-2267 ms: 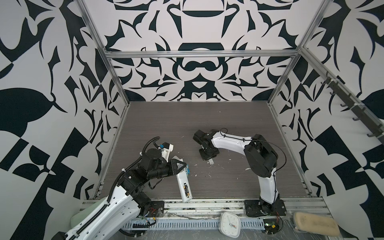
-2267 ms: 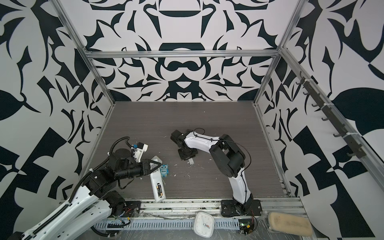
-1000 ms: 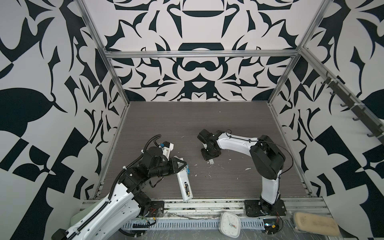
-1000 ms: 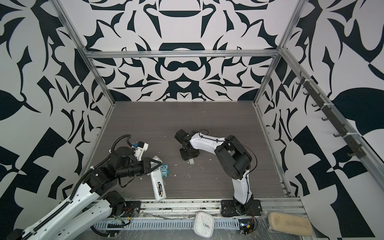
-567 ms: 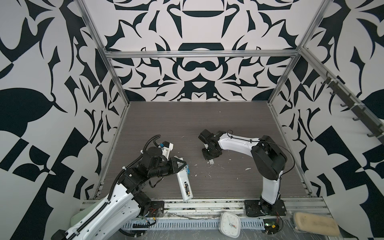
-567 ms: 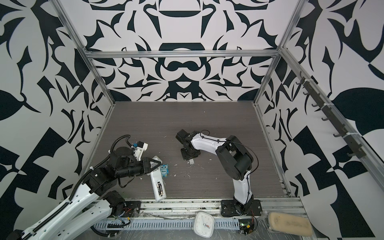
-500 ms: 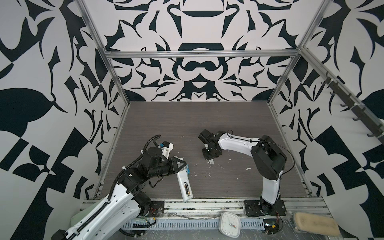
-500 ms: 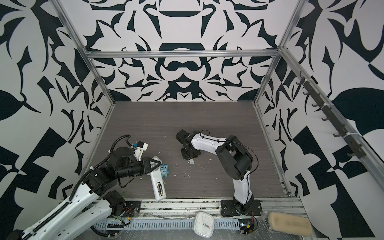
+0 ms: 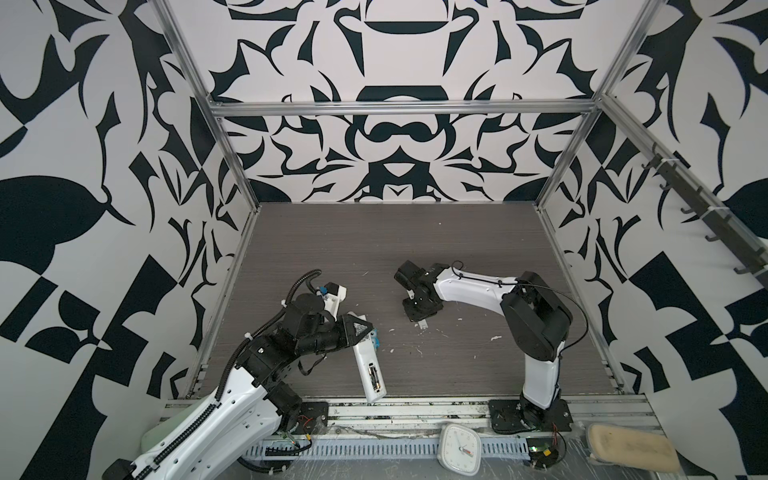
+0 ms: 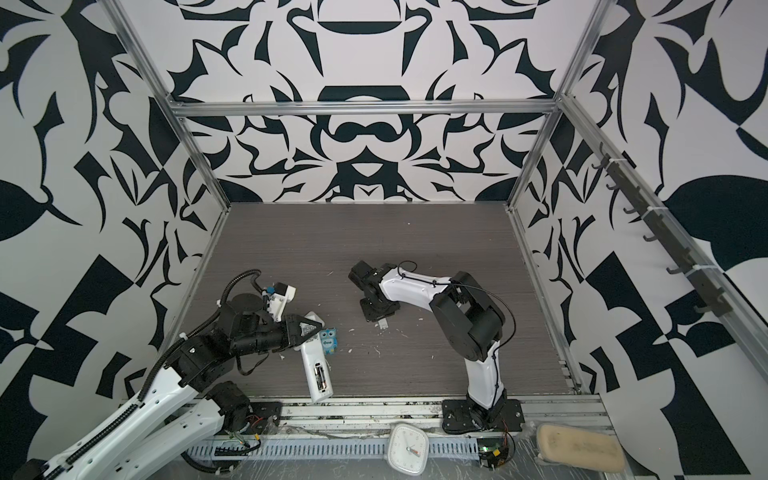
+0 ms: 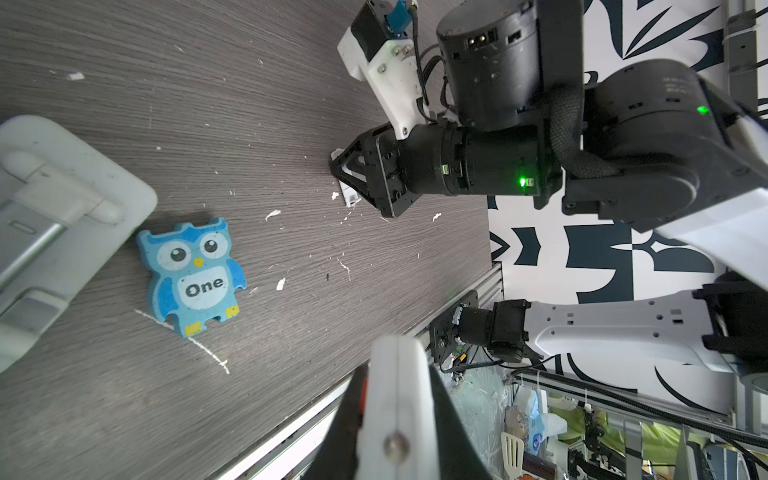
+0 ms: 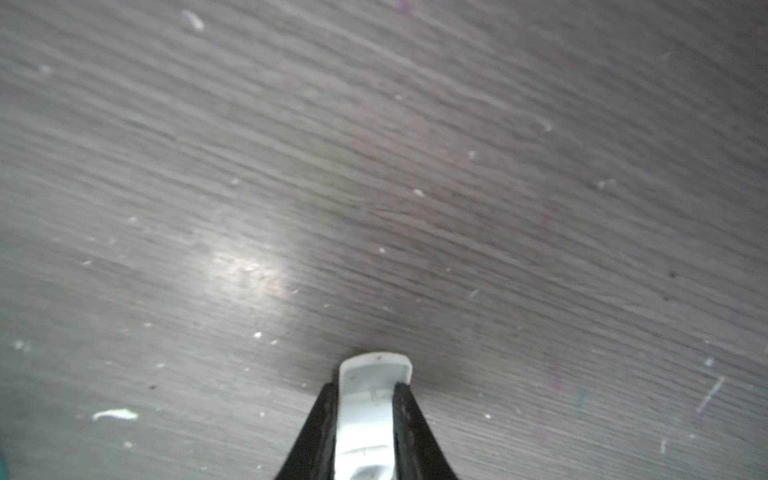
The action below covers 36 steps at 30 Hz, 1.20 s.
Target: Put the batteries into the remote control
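The white remote control is held back-up above the table's front edge. Its compartment is open, with the dark batteries lying inside. My left gripper is shut on the remote's far end; in the left wrist view the remote's white edge fills the jaws. Mid-table, my right gripper points down and is shut on a small white cover piece that rests on the wood.
A blue owl figure lies just right of the remote. A grey-white tray sits beside the owl. White crumbs dot the dark wood table. A white clock and a beige sponge lie beyond the front rail.
The right gripper's jaws have closed in on the white cover piece. The right arm shifted slightly. The left arm and the remote have stayed still.
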### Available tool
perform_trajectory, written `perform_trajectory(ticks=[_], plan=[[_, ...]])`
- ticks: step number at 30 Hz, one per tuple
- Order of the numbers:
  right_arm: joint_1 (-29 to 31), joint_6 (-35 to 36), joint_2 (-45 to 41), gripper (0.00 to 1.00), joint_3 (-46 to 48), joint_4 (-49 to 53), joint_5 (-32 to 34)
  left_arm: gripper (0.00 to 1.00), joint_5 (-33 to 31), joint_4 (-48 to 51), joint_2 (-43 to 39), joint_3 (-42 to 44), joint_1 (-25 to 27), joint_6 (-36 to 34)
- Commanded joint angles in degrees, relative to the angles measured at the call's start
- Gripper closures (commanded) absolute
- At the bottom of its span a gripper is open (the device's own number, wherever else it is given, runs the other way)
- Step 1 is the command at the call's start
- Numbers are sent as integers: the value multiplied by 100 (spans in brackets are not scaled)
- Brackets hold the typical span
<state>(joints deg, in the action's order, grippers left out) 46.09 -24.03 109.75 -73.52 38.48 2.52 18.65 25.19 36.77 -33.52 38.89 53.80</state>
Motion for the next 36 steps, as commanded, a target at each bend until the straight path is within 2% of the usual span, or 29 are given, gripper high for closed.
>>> perform_trajectory(ticks=[1,11,14,18,21,31,36], plan=[[48,-4,-449,74,29,-66,-85,100,-11,-218,-29,-36,-22,74],[49,95,-834,74,400,-104,-237,100,-12,-352,49,-1,-22,97],[42,36,-732,66,351,68,-250,100,-12,-369,72,8,-22,101],[45,-67,-648,48,342,134,-261,100,-2,-374,70,12,-22,115],[15,-84,-640,43,431,117,-222,100,-10,-310,25,12,-22,118],[-38,-110,-173,43,356,-100,-384,100,-19,-147,-64,-20,-22,83],[-38,-190,8,51,285,-144,-402,100,-31,-33,-142,-32,-22,75]])
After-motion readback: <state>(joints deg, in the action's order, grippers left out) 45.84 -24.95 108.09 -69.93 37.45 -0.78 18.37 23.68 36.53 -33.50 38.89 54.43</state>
